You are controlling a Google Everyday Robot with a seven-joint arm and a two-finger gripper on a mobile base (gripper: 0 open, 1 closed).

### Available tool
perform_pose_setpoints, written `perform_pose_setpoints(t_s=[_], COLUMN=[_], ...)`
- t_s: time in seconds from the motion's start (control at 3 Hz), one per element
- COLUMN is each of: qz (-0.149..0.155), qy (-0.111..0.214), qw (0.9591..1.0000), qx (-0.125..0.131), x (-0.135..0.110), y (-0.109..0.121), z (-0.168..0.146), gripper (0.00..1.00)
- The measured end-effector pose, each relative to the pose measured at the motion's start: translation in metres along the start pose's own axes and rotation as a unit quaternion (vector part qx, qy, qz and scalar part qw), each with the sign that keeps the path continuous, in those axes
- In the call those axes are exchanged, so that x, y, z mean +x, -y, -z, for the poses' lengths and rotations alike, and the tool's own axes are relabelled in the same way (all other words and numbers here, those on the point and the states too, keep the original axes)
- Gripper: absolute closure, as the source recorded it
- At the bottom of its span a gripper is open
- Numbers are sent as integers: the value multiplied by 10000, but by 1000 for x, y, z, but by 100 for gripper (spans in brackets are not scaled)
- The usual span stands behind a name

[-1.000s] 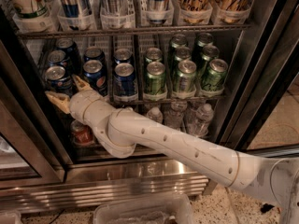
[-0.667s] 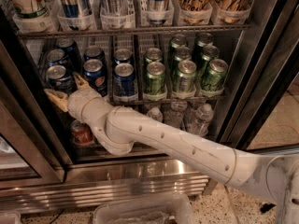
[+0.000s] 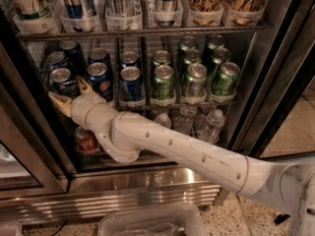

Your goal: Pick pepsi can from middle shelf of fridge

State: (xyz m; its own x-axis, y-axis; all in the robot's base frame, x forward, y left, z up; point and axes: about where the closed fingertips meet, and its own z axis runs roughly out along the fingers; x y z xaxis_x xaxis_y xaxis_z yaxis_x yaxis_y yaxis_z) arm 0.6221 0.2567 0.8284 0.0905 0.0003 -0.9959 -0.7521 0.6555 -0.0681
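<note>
The pick looks to be at the grasp stage. Inside the large dark-framed drinks fridge (image 3: 147, 188), the white arm's tan two-finger gripper (image 3: 69, 93) sits at the left front of the thin wire middle shelf (image 3: 197, 103). Its fingers are spread, 1 just right and 1 at the lower left of the front-left small dark blue aluminium pepsi can (image 3: 63, 80), which stands upright, not yet pinched. Lifting and withdrawing remain. I count 7 blue cans in 3 lanes, 8 green cans (image 3: 195, 77) in 3 lanes, and below them 1 red can (image 3: 86, 139) and 3 clear bottles (image 3: 212, 126).
</note>
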Motion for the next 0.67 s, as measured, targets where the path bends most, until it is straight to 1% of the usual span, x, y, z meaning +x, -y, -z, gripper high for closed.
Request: perform_pose_setpoints(t_s=[0.67], qz=[0], qy=[0], qw=[10000], qx=[0], x=[0], y=[0], z=[0], gripper=[99])
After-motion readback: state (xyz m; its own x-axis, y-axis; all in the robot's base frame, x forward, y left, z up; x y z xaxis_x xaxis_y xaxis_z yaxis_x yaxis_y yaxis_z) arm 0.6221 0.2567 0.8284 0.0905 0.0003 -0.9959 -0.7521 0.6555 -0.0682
